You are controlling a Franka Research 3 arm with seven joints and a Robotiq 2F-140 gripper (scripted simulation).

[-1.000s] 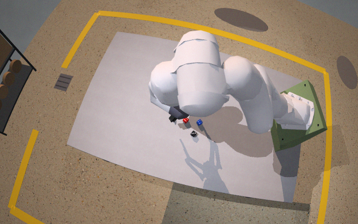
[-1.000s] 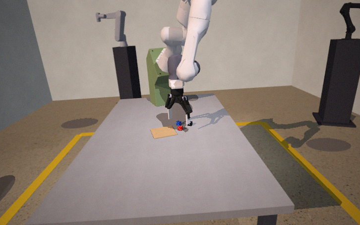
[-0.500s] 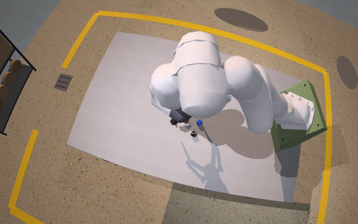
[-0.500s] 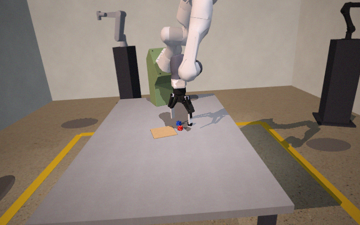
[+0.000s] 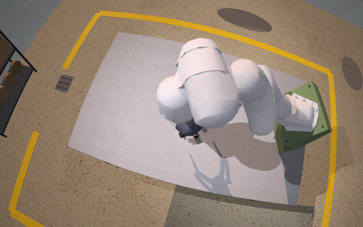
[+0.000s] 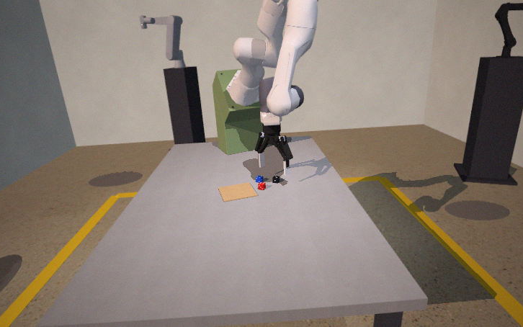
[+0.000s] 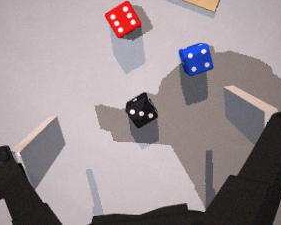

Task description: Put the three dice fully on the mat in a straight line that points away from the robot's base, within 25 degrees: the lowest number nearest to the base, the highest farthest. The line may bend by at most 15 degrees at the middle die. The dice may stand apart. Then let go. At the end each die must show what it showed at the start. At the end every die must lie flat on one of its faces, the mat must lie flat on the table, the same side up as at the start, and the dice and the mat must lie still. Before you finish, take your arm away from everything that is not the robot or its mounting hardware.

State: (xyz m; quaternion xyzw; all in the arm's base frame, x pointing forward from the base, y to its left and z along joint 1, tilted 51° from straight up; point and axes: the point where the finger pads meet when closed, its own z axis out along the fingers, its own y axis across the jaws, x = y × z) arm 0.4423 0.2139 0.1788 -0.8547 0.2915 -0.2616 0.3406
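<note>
While my end effector (image 5: 193, 133) (image 6: 273, 169) (image 7: 141, 116) hangs with its fingers wide apart and nothing between them, the black die (image 5: 196, 135) (image 6: 276, 179) (image 7: 142, 110) rests on the desk (image 5: 121, 84) (image 6: 215, 243) (image 7: 40, 49) below their gap. It seems to show three, so I judge it belongs nearest my base. The blue die (image 6: 259, 178) (image 7: 196, 59) and red die (image 6: 261, 186) (image 7: 123, 19) also lie off the mat (image 6: 238, 191) (image 7: 202, 4). I expect something light, stiff and smooth; gripping opposite upright sides squarely, low down, should prevent rolling, whereas catching corners could twist it.
</note>
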